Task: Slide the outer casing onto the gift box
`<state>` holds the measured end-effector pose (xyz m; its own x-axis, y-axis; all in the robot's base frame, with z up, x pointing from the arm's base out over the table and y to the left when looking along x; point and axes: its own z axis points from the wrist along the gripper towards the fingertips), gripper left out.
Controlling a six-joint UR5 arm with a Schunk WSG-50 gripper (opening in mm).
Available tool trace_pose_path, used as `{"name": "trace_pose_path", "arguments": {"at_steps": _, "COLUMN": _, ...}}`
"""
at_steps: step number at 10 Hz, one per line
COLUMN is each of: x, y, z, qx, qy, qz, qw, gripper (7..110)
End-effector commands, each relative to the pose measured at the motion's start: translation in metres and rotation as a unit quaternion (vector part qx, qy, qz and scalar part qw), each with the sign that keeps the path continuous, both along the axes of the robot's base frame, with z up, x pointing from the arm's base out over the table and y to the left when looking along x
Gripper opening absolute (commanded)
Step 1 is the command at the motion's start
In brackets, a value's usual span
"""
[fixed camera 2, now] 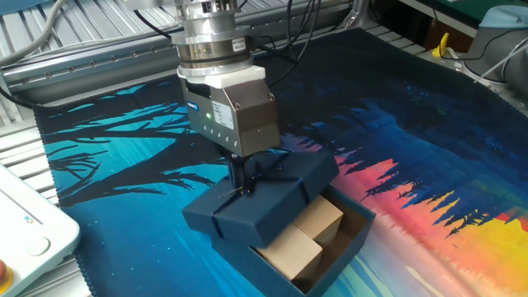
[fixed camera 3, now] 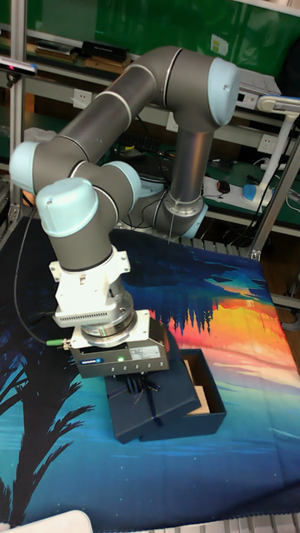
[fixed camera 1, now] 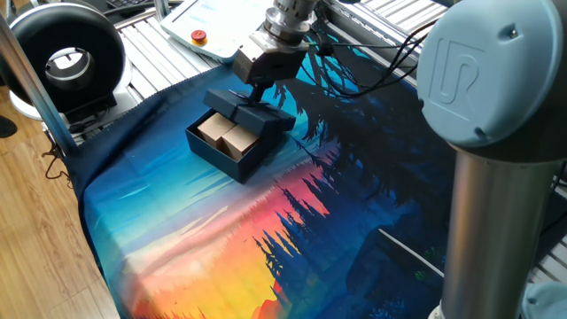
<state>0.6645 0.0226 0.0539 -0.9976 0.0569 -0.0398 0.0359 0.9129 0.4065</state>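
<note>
Bench [fixed camera 1: 177,257] carried a printed sunset-forest cloth; the task's things sat in the upper left of one fixed view and low centre in the other two. Tool [fixed camera 2: 240,183] stood at a tilt above the outer casing [fixed camera 2: 260,198], fingers down on the bow area of its top; looked closed on the ribbon or lid top, but the fingertips were too dark to tell for sure. Casing [fixed camera 3: 146,404] was dark navy, square, thin dark ribbon bow on top, lying tilted and partly over the gift box [fixed camera 2: 346,239], covering the half nearer the tool. The gift box [fixed camera 1: 226,155] was a dark navy open tray flat on the cloth, its uncovered part sticking out past the casing's edge. Inside it, two tan kraft blocks [fixed camera 2: 305,235] sat side by side, touching, partly under the casing. In the tall fixed view only a sliver of tan block [fixed camera 3: 202,391] showed at the tray's right side.
</note>
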Motion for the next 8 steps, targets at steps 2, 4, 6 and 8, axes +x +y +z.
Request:
{"name": "trace_pose_path", "arguments": {"at_steps": 2, "x": 0.004, "y": 0.015, "z": 0.01, "qx": 0.012, "qy": 0.008, "qz": -0.022, "qw": 0.9996, "gripper": 7}}
{"name": "trace_pose_path", "arguments": {"at_steps": 4, "x": 0.005, "y": 0.023, "z": 0.014, "qx": 0.016, "qy": 0.011, "qz": -0.029, "qw": 0.9994, "gripper": 7}}
{"name": "trace_pose_path", "arguments": {"at_steps": 6, "x": 0.005, "y": 0.029, "z": 0.017, "qx": 0.017, "qy": 0.015, "qz": -0.035, "qw": 0.9991, "gripper": 7}}
{"name": "trace_pose_path", "arguments": {"at_steps": 8, "x": 0.006, "y": 0.036, "z": 0.018, "qx": 0.018, "qy": 0.018, "qz": -0.043, "qw": 0.9988, "gripper": 7}}
